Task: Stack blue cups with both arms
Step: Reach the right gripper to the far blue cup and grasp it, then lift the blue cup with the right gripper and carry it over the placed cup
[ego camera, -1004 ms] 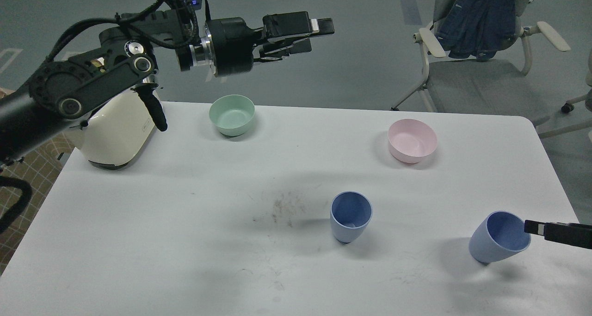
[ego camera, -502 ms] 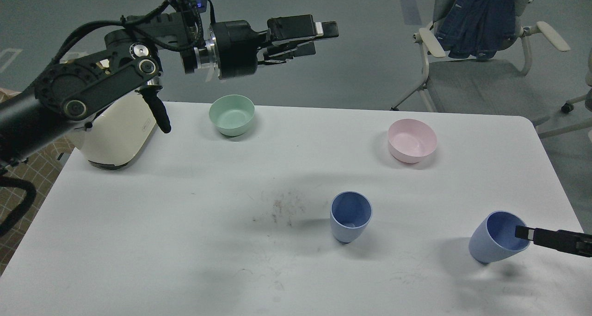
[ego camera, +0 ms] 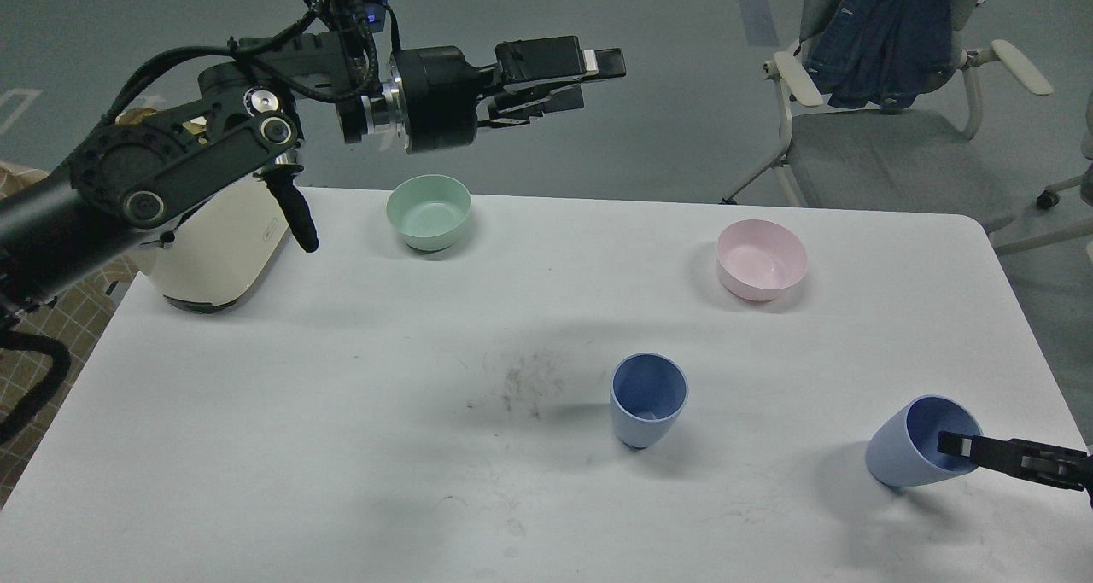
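Right-hand blue cup (ego camera: 907,448), right claw (ego camera: 961,446) inside its mouth

Right arm (ego camera: 1037,462) cut off at frame's right edge; its gripper (ego camera: 949,445) fingertips unclear inside blue cup (ego camera: 901,455). Chair (ego camera: 888,131) cropped at top.

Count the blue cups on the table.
2. One blue cup stands upright near the table's middle; the other is at the right edge, the right hand at its rim.
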